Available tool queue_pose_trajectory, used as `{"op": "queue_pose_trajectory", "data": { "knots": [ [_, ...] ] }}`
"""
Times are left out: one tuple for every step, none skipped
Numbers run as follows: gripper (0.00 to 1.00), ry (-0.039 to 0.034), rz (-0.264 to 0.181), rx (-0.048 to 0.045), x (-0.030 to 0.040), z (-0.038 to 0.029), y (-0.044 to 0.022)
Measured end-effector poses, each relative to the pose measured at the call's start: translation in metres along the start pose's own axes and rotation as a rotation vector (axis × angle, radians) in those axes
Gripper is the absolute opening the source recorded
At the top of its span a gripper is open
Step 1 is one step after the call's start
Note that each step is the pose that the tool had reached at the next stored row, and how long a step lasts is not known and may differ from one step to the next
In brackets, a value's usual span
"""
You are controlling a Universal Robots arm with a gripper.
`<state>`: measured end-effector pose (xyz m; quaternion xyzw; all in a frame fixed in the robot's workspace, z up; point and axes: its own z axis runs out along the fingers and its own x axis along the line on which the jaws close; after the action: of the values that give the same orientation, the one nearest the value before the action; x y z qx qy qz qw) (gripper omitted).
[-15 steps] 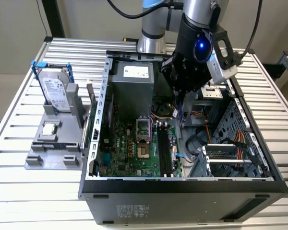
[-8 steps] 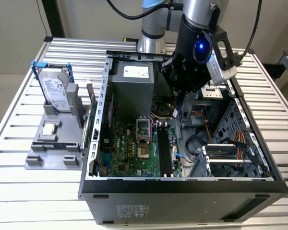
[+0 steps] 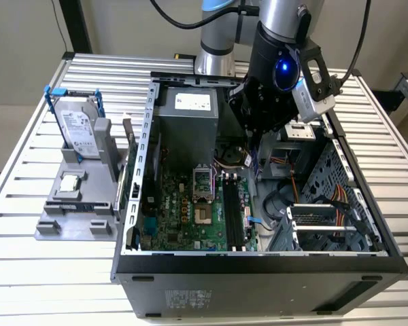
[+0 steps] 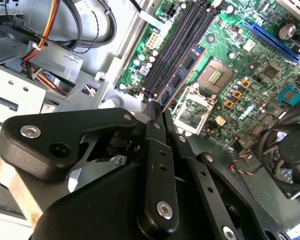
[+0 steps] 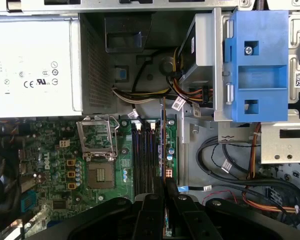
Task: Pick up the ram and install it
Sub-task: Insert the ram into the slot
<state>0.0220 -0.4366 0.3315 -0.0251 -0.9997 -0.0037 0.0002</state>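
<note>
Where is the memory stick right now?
In the second wrist view the memory stick is clamped edge-on in the gripper, above the black memory slots and beside the open processor socket on the green board.

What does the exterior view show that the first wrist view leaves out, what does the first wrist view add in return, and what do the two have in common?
The exterior view adds the grey plastic stand beside the case, with a silver hard drive in a blue bracket and a small square silver processor chip, on the slatted metal table.

The first wrist view adds the thin dark circuit-board ram, edge-on in the black gripper, and a blue plastic drive bracket.

Both share the green motherboard, its empty processor socket and the black memory slots.
</note>
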Motion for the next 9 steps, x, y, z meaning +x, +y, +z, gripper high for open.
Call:
{"op": "queue_pose_trajectory", "data": {
  "knots": [
    [0.0, 0.0, 0.0, 0.0001, 0.0, 0.0002, 0.0],
    [0.0, 0.0, 0.0, 0.0, 0.0, 0.0004, 0.0],
    [0.0, 0.0, 0.0, -0.0001, 0.0001, 0.0007, 0.0],
    [0.0, 0.0, 0.0, 0.0, 0.0001, 0.001, 0.0],
    [0.0, 0.0, 0.0, 0.0, 0.0001, 0.0013, 0.0],
    [0.0, 0.0, 0.0, 0.0001, 0.0001, 0.0016, 0.0],
    [0.0, 0.0, 0.0, 0.0001, 0.0, 0.0018, 0.0],
    [0.0, 0.0, 0.0, 0.0001, 0.0, 0.0021, 0.0],
    [0.0, 0.0, 0.0, 0.0, 0.0, 0.0024, 0.0]
  ]
}}
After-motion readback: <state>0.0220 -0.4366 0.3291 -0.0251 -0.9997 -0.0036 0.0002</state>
